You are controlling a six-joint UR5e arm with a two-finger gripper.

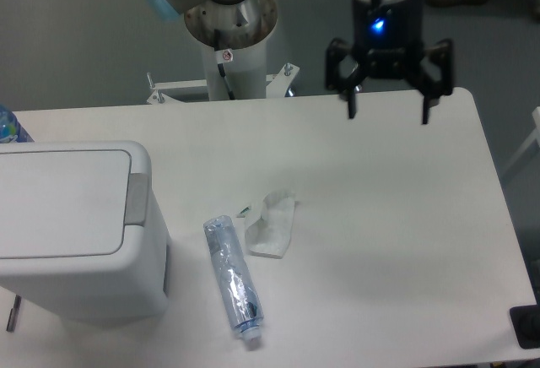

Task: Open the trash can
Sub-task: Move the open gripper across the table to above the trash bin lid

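The trash can (72, 224) is a large boxy white bin at the left of the table. Its flat lid is down, and the grey push tab (137, 199) runs along the lid's right edge. My gripper (389, 113) hangs over the far right part of the table, well to the right of the can and apart from it. Its two black fingers (351, 98) stand wide apart and hold nothing.
A crushed clear plastic bottle (233, 282) lies just right of the can. A crumpled white wrapper (272, 224) lies beside it. The arm's white base (229, 39) stands at the table's far edge. Part of a blue-labelled bottle (8, 127) shows at the left edge.
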